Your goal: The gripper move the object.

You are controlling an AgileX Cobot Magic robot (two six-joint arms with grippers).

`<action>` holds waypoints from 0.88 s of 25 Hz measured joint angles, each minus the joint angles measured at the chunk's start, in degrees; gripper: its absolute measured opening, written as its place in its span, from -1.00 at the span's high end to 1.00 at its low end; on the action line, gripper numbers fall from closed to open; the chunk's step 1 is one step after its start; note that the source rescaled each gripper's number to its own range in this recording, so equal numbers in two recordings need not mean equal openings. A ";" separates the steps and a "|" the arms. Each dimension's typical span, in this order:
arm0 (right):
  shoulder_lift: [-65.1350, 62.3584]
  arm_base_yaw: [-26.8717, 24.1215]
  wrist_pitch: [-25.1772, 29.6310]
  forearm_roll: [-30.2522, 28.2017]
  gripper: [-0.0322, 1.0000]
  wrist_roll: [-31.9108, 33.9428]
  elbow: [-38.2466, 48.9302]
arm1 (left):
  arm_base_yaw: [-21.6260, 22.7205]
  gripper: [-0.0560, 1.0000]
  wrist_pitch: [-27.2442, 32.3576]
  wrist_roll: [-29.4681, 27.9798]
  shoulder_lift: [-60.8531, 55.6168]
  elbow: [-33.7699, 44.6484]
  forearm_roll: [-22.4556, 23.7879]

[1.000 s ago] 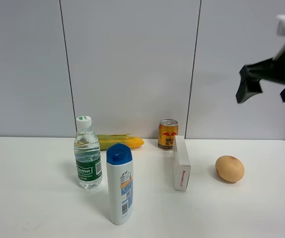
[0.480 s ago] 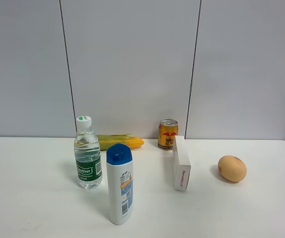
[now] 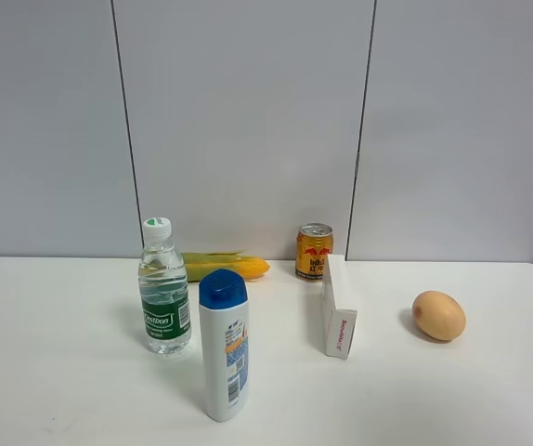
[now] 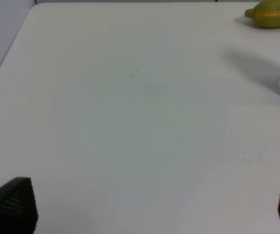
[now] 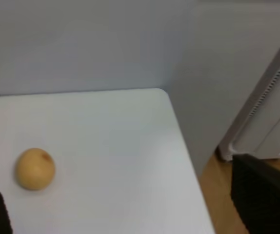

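Tan-orange object (image 3: 438,315), blue-capped white bottle (image 3: 225,346)

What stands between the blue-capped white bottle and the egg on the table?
A white box, standing on its narrow side, lies between the bottle and the egg. This shows in the exterior high view.

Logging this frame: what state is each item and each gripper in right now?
object: lying loose, nothing gripping it.
water bottle: upright, capped.
shampoo bottle: upright, cap shut.
can: upright.
white box: standing on a long edge, closed.
corn cob: lying on its side.
left gripper: open, empty.
right gripper: open, empty.
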 joint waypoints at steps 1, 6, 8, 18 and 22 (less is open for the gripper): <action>0.00 0.00 0.41 -0.13 -0.80 -1.26 0.00 | 0.00 -1.00 0.00 0.00 0.00 0.00 0.00; 0.00 0.00 -0.87 -2.03 -0.80 -3.97 0.00 | 0.00 -1.00 0.00 0.00 0.00 0.00 0.00; 0.00 0.00 -1.59 -3.37 -0.80 -4.23 0.00 | 0.00 -1.00 0.00 0.00 0.00 0.00 0.00; -2.69 0.00 -0.55 10.72 -0.80 -10.05 3.93 | 0.00 -1.00 0.00 0.00 0.00 0.00 0.00; -7.24 0.00 -0.55 20.63 -0.80 -14.07 11.60 | 0.00 -1.00 0.00 0.00 0.00 0.00 0.00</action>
